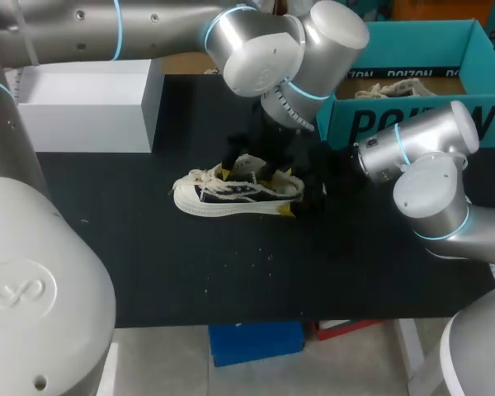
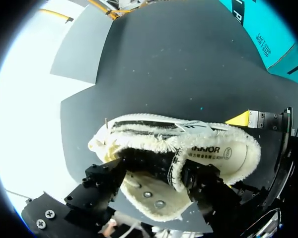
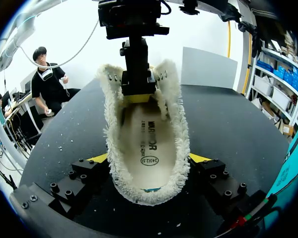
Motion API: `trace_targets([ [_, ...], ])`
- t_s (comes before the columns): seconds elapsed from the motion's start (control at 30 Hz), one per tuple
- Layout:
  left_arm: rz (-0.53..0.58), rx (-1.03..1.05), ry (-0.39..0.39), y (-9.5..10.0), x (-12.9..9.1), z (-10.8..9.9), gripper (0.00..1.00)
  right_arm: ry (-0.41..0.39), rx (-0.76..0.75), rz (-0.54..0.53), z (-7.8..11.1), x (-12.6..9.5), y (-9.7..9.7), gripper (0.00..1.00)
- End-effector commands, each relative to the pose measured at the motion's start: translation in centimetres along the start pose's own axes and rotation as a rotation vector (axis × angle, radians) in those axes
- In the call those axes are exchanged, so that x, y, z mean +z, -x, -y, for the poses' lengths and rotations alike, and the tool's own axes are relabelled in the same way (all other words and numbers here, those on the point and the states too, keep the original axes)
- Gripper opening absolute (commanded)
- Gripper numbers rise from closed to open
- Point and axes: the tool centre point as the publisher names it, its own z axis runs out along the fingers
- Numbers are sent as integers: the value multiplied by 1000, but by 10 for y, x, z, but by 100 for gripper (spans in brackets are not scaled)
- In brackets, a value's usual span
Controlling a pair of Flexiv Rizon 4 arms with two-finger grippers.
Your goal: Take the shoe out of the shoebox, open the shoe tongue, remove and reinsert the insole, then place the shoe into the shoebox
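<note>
The cream-and-black canvas shoe with frayed edges (image 1: 231, 198) stands on its sole in the middle of the black tabletop (image 1: 231, 280). It is already out of the teal cardboard shoebox (image 1: 371, 124), which sits well apart at the far right corner with a second pale shoe (image 1: 392, 89) inside.

The right gripper (image 3: 149, 161) comes in low from behind the heel. Its fingers are spread wide and press the heel from both sides, one yellow tip against each flank. This grip most likely serves to anchor the shoe so it cannot slide or tip while the other arm works on it.

The left gripper (image 3: 136, 94) reaches down from above into the throat of the shoe, between the two eyelet flaps. Its fingers appear clamped on the top edge of the cream tongue (image 2: 176, 168), drawing it toward the toe. That leaves the opening wide, and the right wrist view looks straight onto the printed cream insole (image 3: 149, 144) lying flat inside.

My judgement is that the tongue-opening step is under way, and the insole has not yet been lifted.

A plain white rectangular box (image 1: 82, 107) rests at the far left of the tabletop, away from the work.
</note>
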Motion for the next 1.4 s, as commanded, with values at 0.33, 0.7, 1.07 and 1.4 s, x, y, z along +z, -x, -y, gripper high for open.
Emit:
trace_targets([
  [0.33, 19, -22, 7, 1, 0, 0, 0, -2, 1, 1, 2, 3, 1, 0],
  [0.7, -74, -90, -26, 20, -15, -4, 0, -2, 1, 1, 2, 3, 1, 0],
  [1.07, -187, -137, -76, 51, -24, -8, 0, -2, 1, 1, 2, 3, 1, 0],
  [1.4, -201, -184, -95, 71, -22, -8, 0, -2, 1, 1, 2, 3, 1, 0],
])
